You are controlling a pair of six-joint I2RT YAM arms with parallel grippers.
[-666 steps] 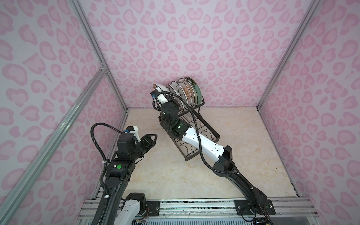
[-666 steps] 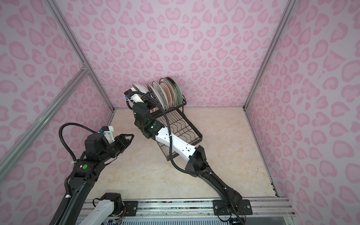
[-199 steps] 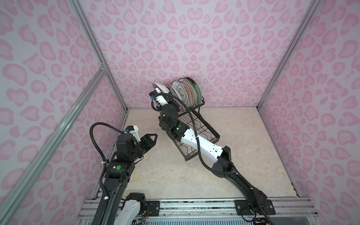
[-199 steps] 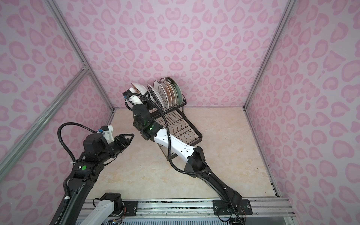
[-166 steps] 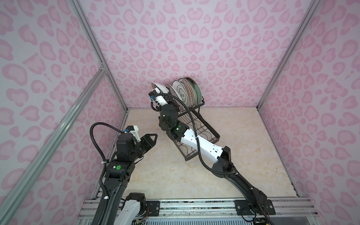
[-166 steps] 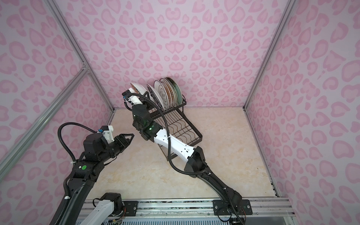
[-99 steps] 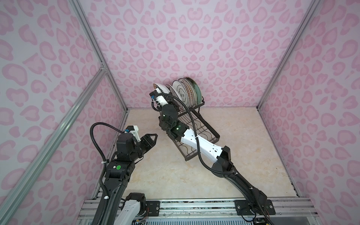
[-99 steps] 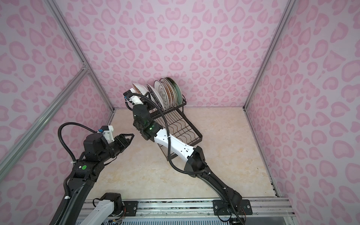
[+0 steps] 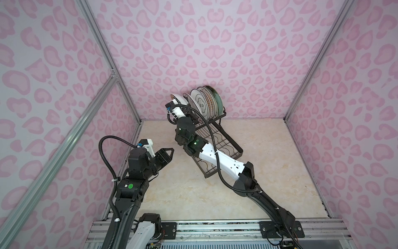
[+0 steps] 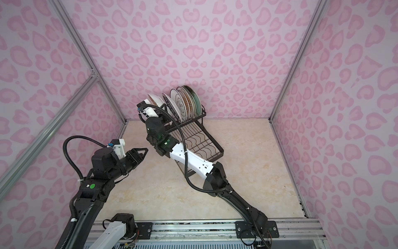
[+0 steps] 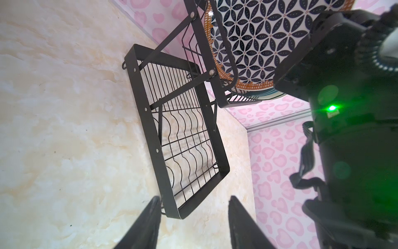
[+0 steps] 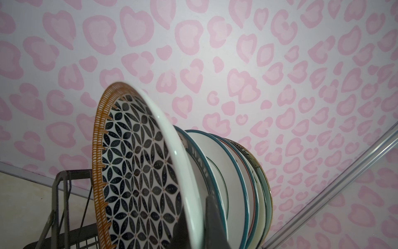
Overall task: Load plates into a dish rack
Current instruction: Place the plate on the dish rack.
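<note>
At the dish rack [image 11: 151, 129], the right gripper [image 12: 197, 215] pinches the geometric plate [image 12: 140, 172] by its rim.

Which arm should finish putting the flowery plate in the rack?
Right. The right end effector grips the geometric plate by its rim at the dish rack; the left end effector hangs open and empty, farther off.

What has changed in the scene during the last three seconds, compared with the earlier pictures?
A white plate in the rack tipped right, against the plates beside it, and the right arm and its plate shifted slightly. The right claw stays shut on the rim of the black-white geometric plate, at the end of the row in the dish rack. The left claw stays open, holding nothing, apart from the rack.
</note>
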